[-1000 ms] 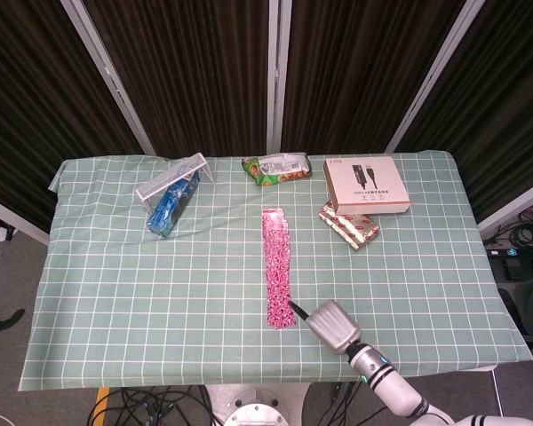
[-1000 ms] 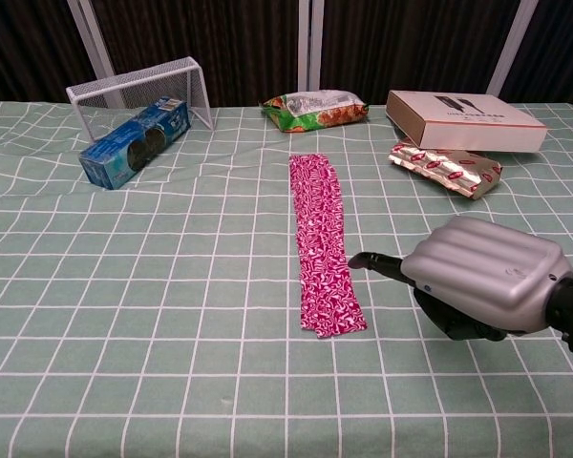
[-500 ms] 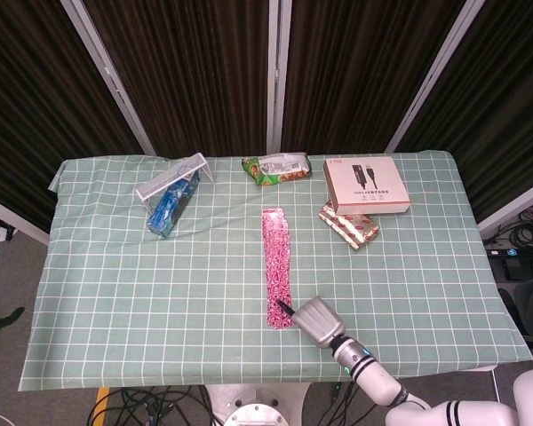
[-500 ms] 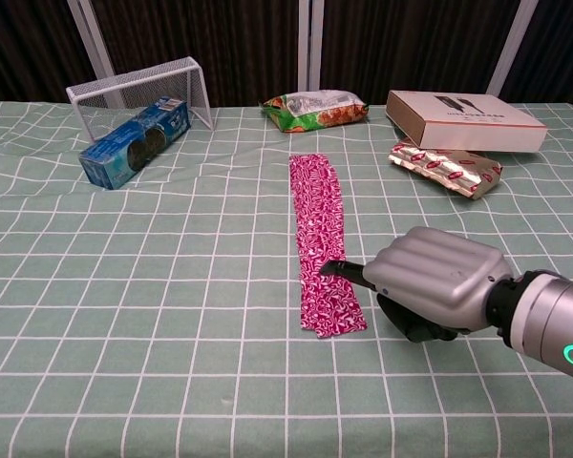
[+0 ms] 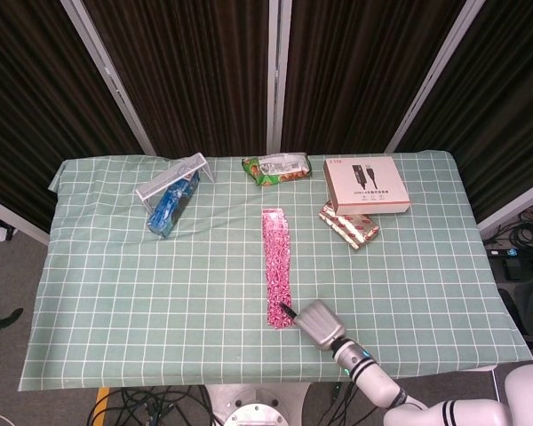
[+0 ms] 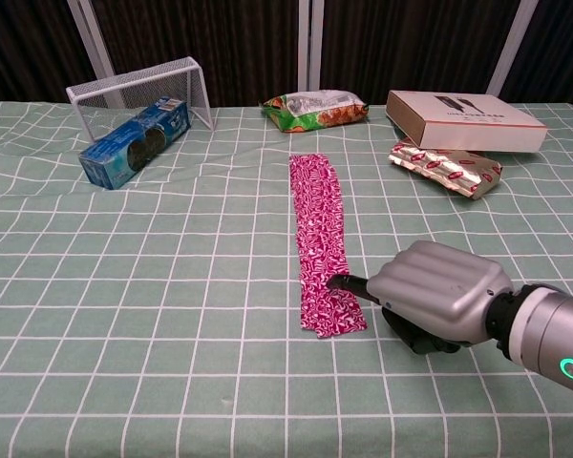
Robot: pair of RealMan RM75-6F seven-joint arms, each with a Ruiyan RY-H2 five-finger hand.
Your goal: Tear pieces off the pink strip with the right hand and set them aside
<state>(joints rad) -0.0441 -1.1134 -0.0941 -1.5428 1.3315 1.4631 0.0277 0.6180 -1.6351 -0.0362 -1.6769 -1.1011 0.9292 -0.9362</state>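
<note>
A worktop (image 5: 115, 266) covered in a green checked cloth holds a long pink strip (image 5: 276, 266) lying flat down its middle, running away from the robot. The right hand (image 6: 439, 296), silver and rounded, sits low at the near end of the strip, just to its right. Its fingers are curled under, and one dark fingertip (image 6: 344, 282) reaches out over the strip's right edge near the bottom. I cannot tell whether it pinches the strip or only touches it. The left hand's dark fingers show at the left edge of the head view. At the far side sit a wire rack (image 6: 138, 89) over a blue packet (image 6: 134, 143), a green snack bag (image 6: 315, 107), a white box (image 6: 463, 119) and a red-and-silver packet (image 6: 446, 167) just in front of the box.
</note>
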